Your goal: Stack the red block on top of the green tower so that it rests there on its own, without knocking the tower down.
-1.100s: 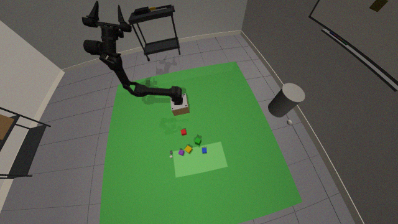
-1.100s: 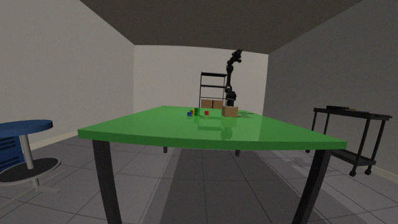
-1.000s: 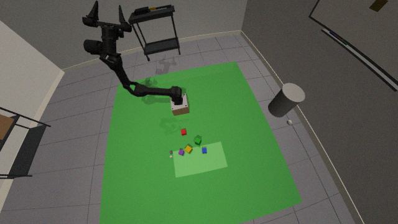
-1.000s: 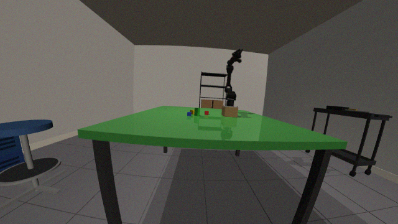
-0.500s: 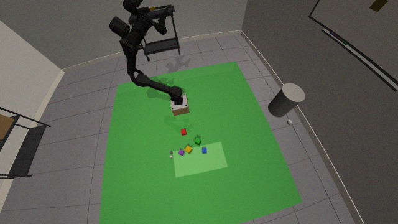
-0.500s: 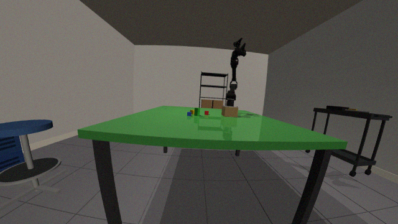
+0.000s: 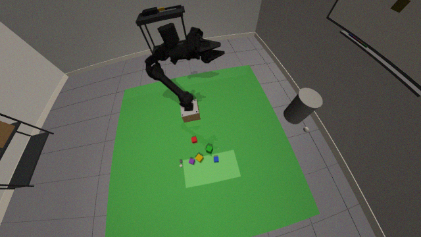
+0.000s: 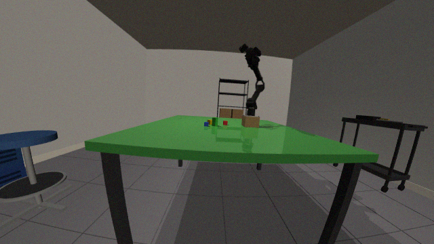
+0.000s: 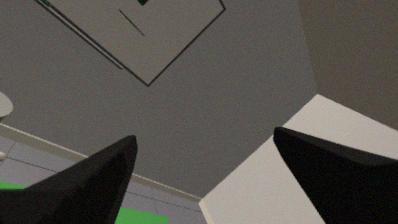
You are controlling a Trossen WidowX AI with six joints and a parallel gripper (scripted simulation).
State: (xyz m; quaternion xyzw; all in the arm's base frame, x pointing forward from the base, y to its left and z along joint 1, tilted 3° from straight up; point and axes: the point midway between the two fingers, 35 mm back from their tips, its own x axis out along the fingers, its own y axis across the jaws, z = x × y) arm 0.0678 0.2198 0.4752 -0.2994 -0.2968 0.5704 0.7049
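The red block (image 7: 194, 139) (image 8: 225, 123) lies on the green table, on the arm-base side of the other blocks. The green tower (image 7: 209, 149) (image 8: 213, 122) stands upright close by and is taller than the blocks around it. My gripper (image 7: 222, 48) (image 9: 207, 137) is open and empty. It is raised high above the table, well away from the red block and the tower. The wrist view shows only walls, floor and a bit of table edge, with no block in it.
A yellow block (image 7: 199, 157), a purple block (image 7: 191, 161) and a blue block (image 7: 216, 159) (image 8: 206, 124) lie near the tower. Two tiny cubes lie left of the purple one. The arm stands on a box base (image 7: 191, 118) (image 8: 250, 121).
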